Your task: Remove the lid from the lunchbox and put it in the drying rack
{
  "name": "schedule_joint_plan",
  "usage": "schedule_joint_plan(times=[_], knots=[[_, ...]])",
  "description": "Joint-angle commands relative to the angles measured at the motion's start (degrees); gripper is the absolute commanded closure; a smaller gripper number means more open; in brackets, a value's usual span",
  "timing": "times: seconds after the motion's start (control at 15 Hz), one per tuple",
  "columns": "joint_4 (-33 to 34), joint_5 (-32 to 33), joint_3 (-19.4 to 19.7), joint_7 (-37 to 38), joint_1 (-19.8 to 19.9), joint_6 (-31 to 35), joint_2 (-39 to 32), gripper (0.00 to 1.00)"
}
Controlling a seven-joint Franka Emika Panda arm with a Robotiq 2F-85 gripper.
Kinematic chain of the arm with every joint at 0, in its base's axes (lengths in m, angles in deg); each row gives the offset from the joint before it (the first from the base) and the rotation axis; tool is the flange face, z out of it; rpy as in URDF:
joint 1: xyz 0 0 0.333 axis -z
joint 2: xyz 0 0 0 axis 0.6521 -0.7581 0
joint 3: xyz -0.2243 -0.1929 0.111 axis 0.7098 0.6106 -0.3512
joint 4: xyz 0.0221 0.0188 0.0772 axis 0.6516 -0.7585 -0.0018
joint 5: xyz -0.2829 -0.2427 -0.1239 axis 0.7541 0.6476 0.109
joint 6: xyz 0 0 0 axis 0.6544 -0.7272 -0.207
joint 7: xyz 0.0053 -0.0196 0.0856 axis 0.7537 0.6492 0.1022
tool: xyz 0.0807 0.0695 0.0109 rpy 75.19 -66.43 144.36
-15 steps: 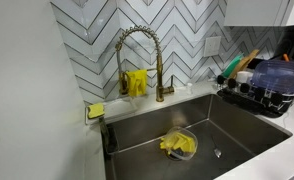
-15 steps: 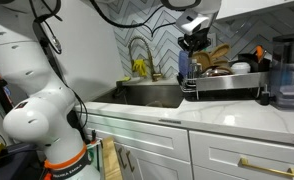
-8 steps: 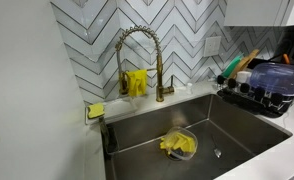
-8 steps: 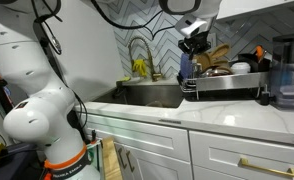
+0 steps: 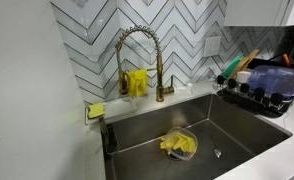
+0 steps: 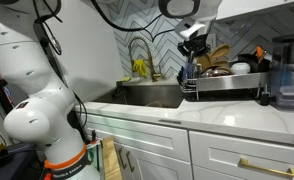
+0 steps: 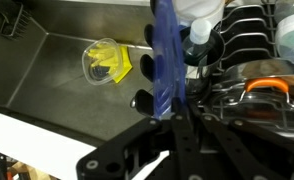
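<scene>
Gripper opening around dark blue lid, upright at drying rack end beside sink, near counter front edge

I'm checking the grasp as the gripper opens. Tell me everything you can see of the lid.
The lid is dark blue, slightly translucent plastic, thin and flat. In the wrist view it stands on edge and shows as a narrow strip, with its near end between the open gripper fingers. It is at the sink-side edge of the drying rack. Whether it touches the rack cannot be told, and its full outline is hidden.
</scene>
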Motion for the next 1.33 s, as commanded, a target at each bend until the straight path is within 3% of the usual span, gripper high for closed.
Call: schedule_joint_plan(times=[0.0,0.27,0.53,1.27], knots=[[-1.27,1.63,-0.31,0.93,-0.68,0.17,0.45,0.58],[-1.40,1.97,-0.46,-0.51,-1.14,0.23,0.60,0.27],[1.89,3.87,0.37,-11.27,-0.87,-2.93,1.01,0.01],[19.46,20.56,-0.04,-28.06,-1.54,-26.56,1.00,0.00]])
